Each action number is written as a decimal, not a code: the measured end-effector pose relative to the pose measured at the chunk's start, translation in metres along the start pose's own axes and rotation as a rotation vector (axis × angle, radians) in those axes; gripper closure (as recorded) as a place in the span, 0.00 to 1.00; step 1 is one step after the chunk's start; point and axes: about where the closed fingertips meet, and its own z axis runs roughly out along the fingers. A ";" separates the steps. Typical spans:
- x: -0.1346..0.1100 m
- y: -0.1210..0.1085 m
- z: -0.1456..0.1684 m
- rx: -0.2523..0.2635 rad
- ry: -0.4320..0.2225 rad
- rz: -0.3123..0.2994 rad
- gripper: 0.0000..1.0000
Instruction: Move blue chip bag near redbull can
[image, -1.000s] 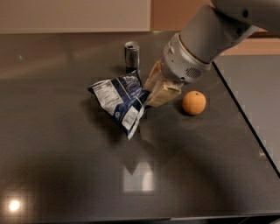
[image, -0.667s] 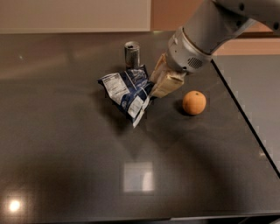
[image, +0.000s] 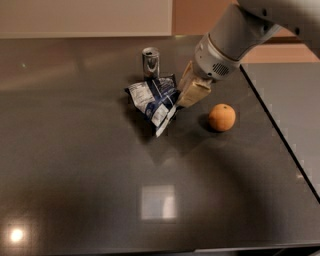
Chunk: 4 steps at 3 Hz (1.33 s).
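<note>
The blue chip bag (image: 154, 101) is a crinkly dark blue foil bag with a white panel, tilted above the dark table. My gripper (image: 184, 96) is opening at the bag's right edge. The redbull can (image: 150, 62) stands upright just behind the bag, a slim silver and blue can with a silver top. The bag's top edge sits close below the can. The arm reaches in from the upper right.
A round orange fruit (image: 222, 117) lies on the dark table (image: 75, 165) to the right of the gripper. A seam runs diagonally down the table's right side (image: 280, 135). A pale wall edge lies behind the table.
The gripper has carried the blue chip bag back and to the right, closer to the redbull can. The can and the orange fruit have not moved.
</note>
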 end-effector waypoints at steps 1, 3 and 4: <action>0.007 -0.009 0.006 0.002 0.014 0.034 0.59; 0.010 -0.014 0.010 0.005 0.024 0.055 0.13; 0.009 -0.014 0.011 0.004 0.024 0.053 0.00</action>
